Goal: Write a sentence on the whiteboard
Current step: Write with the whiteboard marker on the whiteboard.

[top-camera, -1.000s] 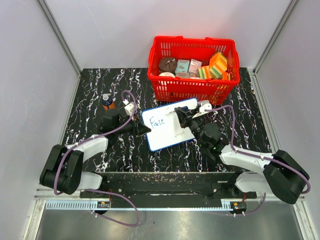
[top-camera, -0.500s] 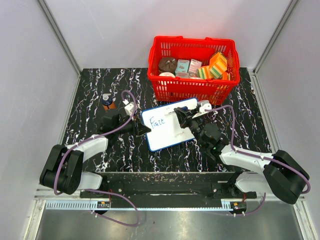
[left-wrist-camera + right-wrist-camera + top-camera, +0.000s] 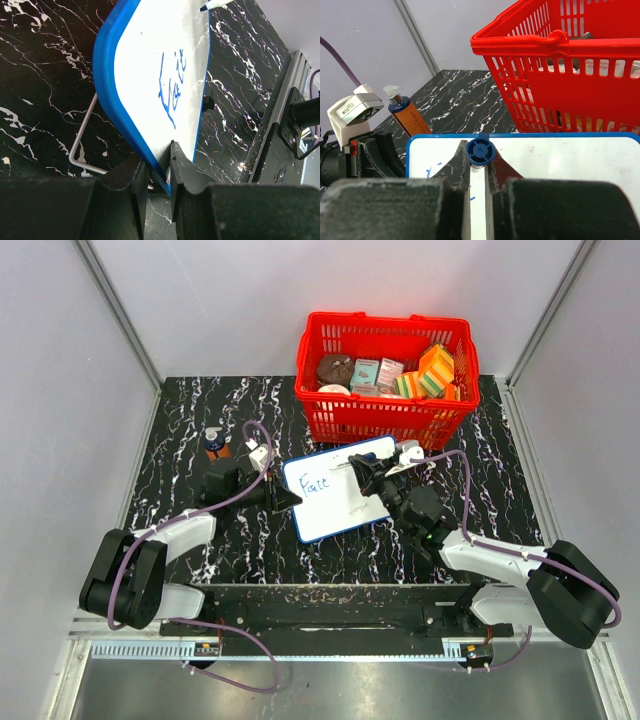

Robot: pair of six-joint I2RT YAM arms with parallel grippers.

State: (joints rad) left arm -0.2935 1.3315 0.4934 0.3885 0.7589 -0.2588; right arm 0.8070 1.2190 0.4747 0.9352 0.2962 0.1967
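Black marbled table, red basket at the far side. The whiteboard sits just in front of the basket, between the two arms. Progress, judged: early, since most of the white face is bare and nearly all the writing is left to do. The board's long axis runs left to right across the table, its right end swung toward the basket. The left wrist view shows it raised off the tabletop, with a wire stand under it. The left gripper is clamped on the blue frame at the board's left short edge. The right gripper is closed around a blue-capped marker, long axis roughly level over the board's upper middle; tip contact not discernible. The sentence so far reads roughly "Fai" plus one more stroke, at the upper left, running along the long axis.
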